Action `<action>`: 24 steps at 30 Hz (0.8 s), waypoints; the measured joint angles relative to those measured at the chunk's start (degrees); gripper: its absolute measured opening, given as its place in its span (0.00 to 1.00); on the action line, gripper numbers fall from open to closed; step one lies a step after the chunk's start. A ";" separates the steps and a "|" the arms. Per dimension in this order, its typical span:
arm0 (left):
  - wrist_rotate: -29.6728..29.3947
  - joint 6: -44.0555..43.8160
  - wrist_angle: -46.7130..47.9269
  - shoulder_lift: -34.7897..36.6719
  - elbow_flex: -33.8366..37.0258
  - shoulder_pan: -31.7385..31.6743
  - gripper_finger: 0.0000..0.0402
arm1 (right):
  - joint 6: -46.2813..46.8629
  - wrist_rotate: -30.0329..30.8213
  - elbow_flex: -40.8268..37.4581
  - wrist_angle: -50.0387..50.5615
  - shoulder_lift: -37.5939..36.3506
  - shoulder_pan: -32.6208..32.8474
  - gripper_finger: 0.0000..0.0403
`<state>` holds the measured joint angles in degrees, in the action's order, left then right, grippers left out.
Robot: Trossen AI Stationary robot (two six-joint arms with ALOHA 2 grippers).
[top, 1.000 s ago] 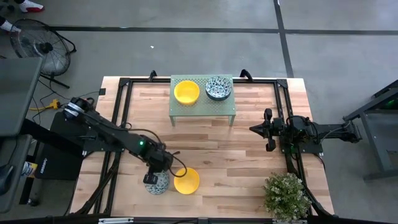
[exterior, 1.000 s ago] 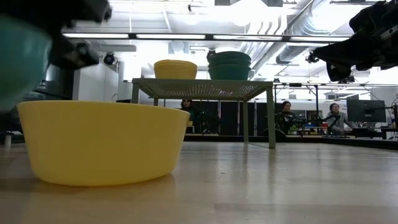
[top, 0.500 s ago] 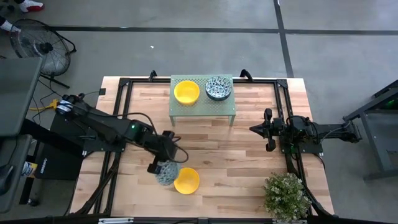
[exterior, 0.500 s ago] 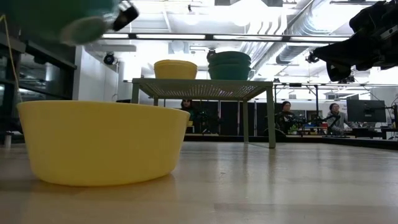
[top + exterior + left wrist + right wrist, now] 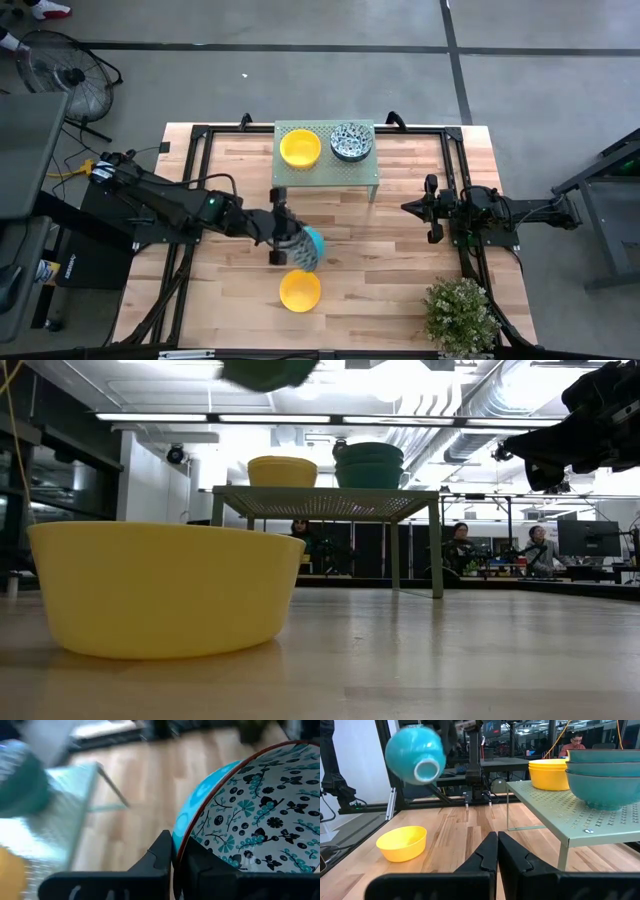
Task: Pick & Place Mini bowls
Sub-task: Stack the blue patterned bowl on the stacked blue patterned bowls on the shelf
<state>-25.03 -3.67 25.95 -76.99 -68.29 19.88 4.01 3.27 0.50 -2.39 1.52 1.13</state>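
Observation:
My left gripper (image 5: pixel 285 241) is shut on a patterned mini bowl (image 5: pixel 304 247), teal outside, and holds it in the air above the middle of the table. The bowl also shows in the right wrist view (image 5: pixel 416 754) and at the top of the low view (image 5: pixel 268 370). A yellow mini bowl (image 5: pixel 300 290) rests on its base on the table near the front edge. A stack of yellow bowls (image 5: pixel 300 148) and a stack of patterned bowls (image 5: pixel 351 141) stand on the pale green rack (image 5: pixel 327 178). My right gripper (image 5: pixel 412 208) is shut and empty at the right. My left gripper pinches the patterned bowl's rim (image 5: pixel 176 851), with one finger (image 5: pixel 200 865) inside the bowl and one finger (image 5: pixel 159 857) on the teal outside. The bowl is lifted clear of the table and tipped onto its side, its base (image 5: pixel 426 770) facing the table's right.
The rack stands on thin legs (image 5: pixel 508 810) at the far middle of the table. A potted plant (image 5: pixel 462 315) stands at the near right corner. Black frame rails (image 5: pixel 195 190) run along the table's left and right sides. People sit beyond the table (image 5: pixel 458 545).
My left gripper has lifted the patterned bowl from beside the yellow bowl and carried it up, toward the table's far edge and right, toward the rack. The bowl has tipped from upright onto its side. The yellow bowl has stayed in place.

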 joint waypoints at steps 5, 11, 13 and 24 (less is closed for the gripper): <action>-12.77 -2.57 -9.78 -1.42 -0.06 0.00 0.01 | 0.00 0.00 0.00 0.00 0.00 -0.01 0.00; -28.73 -2.29 -21.60 -6.11 -0.11 0.00 0.01 | -0.02 0.27 0.01 0.00 0.02 0.00 0.00; -32.81 -0.93 -26.27 -8.45 0.00 0.00 0.01 | -0.52 1.37 0.00 -0.27 0.00 -0.02 0.00; -42.15 16.70 -44.66 -19.13 -6.12 -1.11 0.01 | 1.87 1.99 0.02 -1.05 0.00 0.00 0.00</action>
<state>-67.18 13.03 -18.72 -96.12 -74.41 18.77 5.88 5.25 0.51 -3.45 1.52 1.13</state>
